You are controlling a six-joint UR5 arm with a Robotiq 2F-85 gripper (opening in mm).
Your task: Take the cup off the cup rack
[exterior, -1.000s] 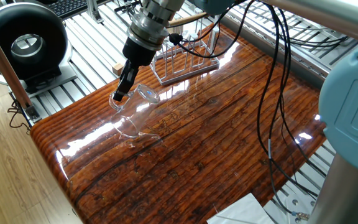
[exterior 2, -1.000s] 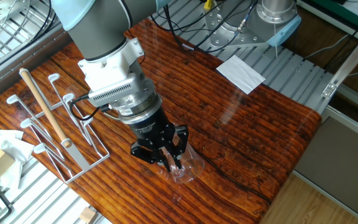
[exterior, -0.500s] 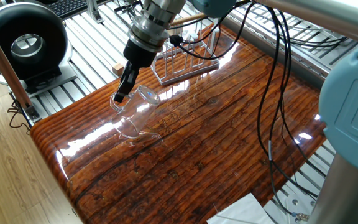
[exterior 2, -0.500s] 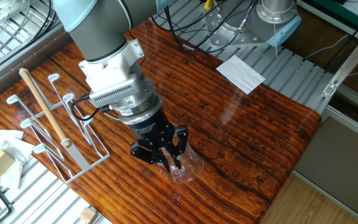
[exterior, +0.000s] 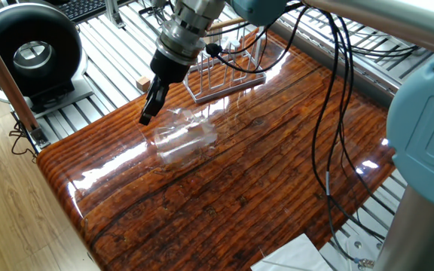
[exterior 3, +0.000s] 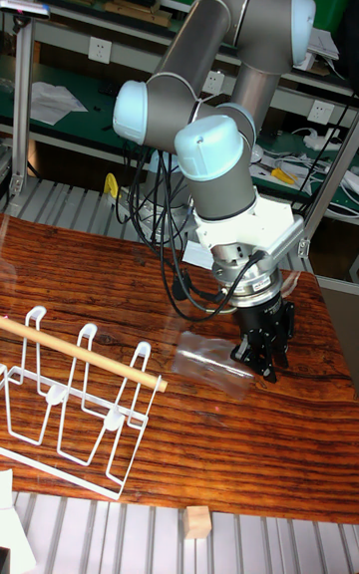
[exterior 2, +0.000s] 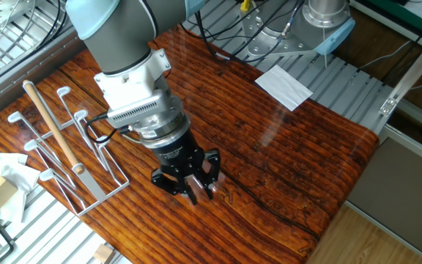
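Change: cup (exterior: 185, 140) was held tilted at the fingers (exterior: 148, 113) a second ago; now it lies on its side on the desk (exterior: 277, 173), free of them.
Fingers: apart and empty, poised well above the desk (exterior 3: 261, 360).
Cup position: on the wood below and beside the fingertips, toward the desk's middle; a short way from the cup rack (exterior 2: 64, 158).
Progress: cup is off the rack, so the task looks essentially done.
Left: only pulling the arm away, by my judgement.
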